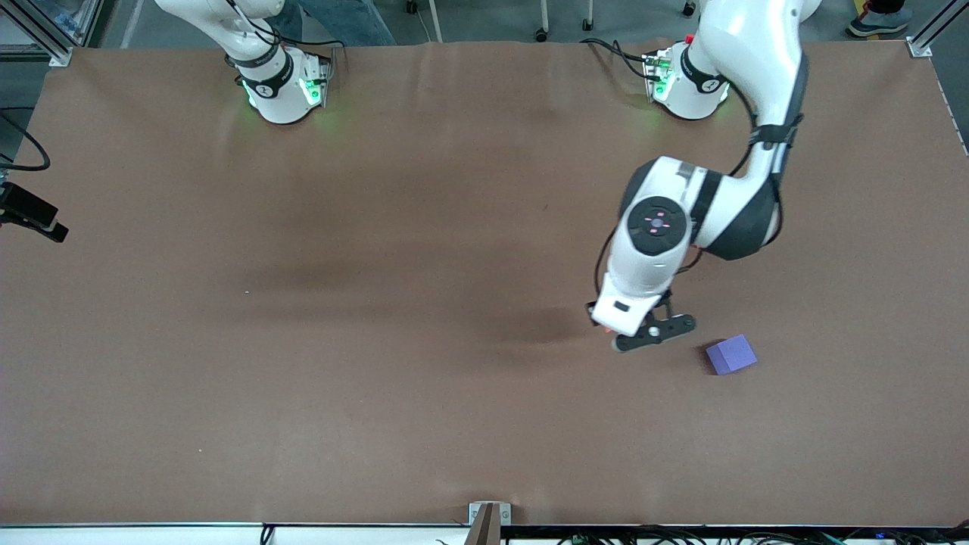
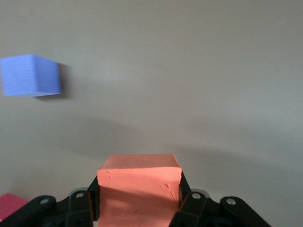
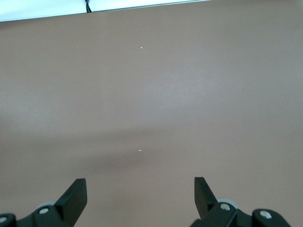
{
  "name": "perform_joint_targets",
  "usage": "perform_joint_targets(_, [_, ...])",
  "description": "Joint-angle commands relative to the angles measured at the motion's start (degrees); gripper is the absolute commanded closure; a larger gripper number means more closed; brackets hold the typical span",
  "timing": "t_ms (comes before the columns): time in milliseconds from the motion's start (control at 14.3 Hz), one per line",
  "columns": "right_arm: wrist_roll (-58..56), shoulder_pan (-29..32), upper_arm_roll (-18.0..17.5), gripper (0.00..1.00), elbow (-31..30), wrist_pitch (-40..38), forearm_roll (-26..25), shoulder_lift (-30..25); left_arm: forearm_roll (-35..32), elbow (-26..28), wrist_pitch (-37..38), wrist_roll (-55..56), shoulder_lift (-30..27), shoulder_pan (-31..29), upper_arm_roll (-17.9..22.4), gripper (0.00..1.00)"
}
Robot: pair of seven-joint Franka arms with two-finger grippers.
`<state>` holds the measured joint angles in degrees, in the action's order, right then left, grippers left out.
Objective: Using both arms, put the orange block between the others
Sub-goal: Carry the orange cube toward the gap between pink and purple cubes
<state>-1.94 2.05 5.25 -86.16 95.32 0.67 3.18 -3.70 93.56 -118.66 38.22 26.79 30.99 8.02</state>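
My left gripper [image 2: 139,196] is shut on the orange block [image 2: 140,185], which fills the gap between its fingers. In the front view the left gripper [image 1: 652,334] hangs well above the table, close beside the purple-blue cube [image 1: 731,354], and the hand hides the orange block. The purple-blue cube [image 2: 31,75] sits on the mat. A corner of the pinkish-red cube [image 2: 10,206] shows at the edge of the left wrist view. My right gripper [image 3: 140,194] is open over bare table with nothing between its fingers. Its fingers show at the left edge of the front view, and that arm waits.
The brown mat [image 1: 341,341] covers the whole table. A black gripper hangs above the table at the right arm's end. A small metal bracket [image 1: 489,515] stands at the edge nearest the front camera.
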Motion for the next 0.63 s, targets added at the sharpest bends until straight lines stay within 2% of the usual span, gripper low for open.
perform_joint_targets(0, [-0.61, -0.47, 0.11, 0.00, -8.04, 4.69, -1.29, -4.66, 0.27, 10.13, -1.31, -8.57, -7.35, -4.96, -0.90, 0.82])
perform_joint_targets(280, [-0.43, -0.21, 0.11, 0.00, -7.97, 3.82, -1.29, -4.76, 2.21, 17.25, -5.26, -21.59, -10.17, -13.04, -0.90, 0.83])
perform_joint_targets(419, [-0.78, -0.21, 0.20, 0.00, -6.22, 3.64, -0.94, -4.33, 2.30, 19.01, -6.23, -25.64, -10.27, -15.77, -0.90, 0.83])
perform_joint_targets(559, [-0.43, -0.56, 0.11, 0.00, -5.78, 3.73, -0.93, -4.15, 3.00, 22.17, -10.43, -29.77, -10.09, -18.24, -0.99, 0.83])
